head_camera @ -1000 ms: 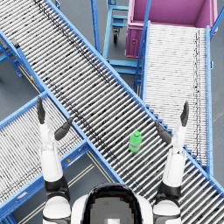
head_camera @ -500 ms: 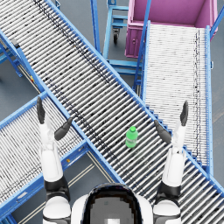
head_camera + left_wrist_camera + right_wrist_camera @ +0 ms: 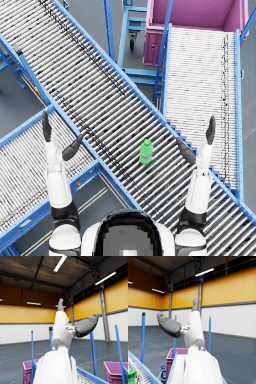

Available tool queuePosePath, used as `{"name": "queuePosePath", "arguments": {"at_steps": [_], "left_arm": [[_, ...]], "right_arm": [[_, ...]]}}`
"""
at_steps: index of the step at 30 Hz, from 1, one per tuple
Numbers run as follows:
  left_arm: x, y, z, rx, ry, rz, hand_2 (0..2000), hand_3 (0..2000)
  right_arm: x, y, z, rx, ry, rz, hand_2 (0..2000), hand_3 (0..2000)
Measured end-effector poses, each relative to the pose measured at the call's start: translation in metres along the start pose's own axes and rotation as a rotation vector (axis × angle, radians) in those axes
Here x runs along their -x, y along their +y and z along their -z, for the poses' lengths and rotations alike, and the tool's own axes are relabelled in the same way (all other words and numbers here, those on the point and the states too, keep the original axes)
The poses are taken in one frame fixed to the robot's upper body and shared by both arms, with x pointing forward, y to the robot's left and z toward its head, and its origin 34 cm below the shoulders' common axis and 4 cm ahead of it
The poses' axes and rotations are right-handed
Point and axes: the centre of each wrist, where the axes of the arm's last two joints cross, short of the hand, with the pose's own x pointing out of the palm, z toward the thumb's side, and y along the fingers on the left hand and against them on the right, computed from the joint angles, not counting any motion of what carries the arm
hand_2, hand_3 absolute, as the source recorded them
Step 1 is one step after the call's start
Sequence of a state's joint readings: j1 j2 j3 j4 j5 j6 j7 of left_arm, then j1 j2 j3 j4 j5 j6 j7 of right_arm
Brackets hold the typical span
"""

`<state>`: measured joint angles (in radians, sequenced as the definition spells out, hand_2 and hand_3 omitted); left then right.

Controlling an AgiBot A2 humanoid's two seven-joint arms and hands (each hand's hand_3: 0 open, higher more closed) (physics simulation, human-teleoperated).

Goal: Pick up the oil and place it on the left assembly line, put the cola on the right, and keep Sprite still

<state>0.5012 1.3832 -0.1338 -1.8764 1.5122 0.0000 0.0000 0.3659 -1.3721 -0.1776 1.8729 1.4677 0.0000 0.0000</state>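
One Sprite bottle (image 3: 146, 151) stands on the conveyor (image 3: 95, 100) between left hand (image 3: 55, 142) and right hand (image 3: 201, 147), both spread, holding nothing.

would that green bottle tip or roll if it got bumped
Probably tips: the bottle stands upright, tall and narrow, on gapped rollers. Once down, its round body would likely roll. It looks like smooth plastic, so maybe slippery.

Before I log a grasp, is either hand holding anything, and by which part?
Nothing is held: the left hand and right hand are raised, empty; the green bottle stands alone on the conveyor.
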Motion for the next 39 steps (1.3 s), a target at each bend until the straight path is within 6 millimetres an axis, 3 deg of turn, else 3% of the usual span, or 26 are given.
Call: {"name": "queuePosePath", "arguments": {"at_steps": [39], "left_arm": [[-0.0012, 0.0004, -0.0020, -0.008, -0.004, 0.001, 0, 0]], "right_arm": [[-0.0013, 0.0008, -0.0003, 0.001, -0.006, 0.000, 0, 0]]}}
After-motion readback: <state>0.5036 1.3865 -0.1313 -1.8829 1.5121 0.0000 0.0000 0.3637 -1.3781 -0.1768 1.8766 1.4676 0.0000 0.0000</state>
